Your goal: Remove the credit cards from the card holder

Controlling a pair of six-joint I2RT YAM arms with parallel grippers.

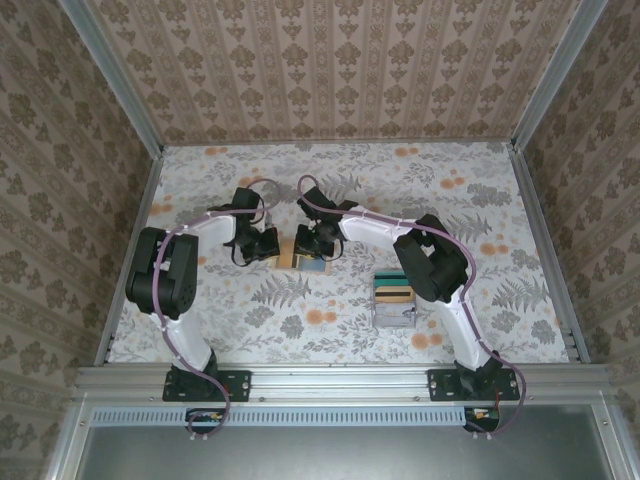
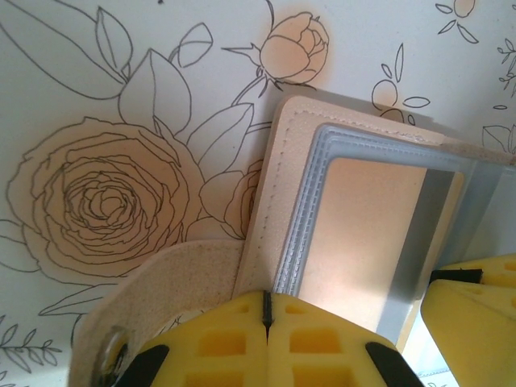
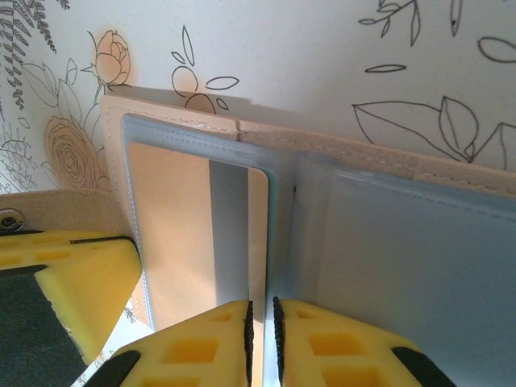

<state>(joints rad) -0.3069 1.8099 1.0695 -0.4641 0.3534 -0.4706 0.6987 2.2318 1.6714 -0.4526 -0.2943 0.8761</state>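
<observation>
The tan card holder lies open on the floral table, its grey-blue slots facing up. My left gripper is shut, tips set at the holder's left panel beside the snap strap; nothing shows between its jaws. A thin credit card with a teal edge and a rounded corner lies in the left slot. My right gripper is part open, jaws on either side of that card's near edge. From above, the two grippers flank the holder.
A clear plastic compartment box holding coloured items sits to the right, near the right arm's elbow. Patterned walls enclose the table on three sides. The left gripper's yellow finger shows beside the holder's left panel.
</observation>
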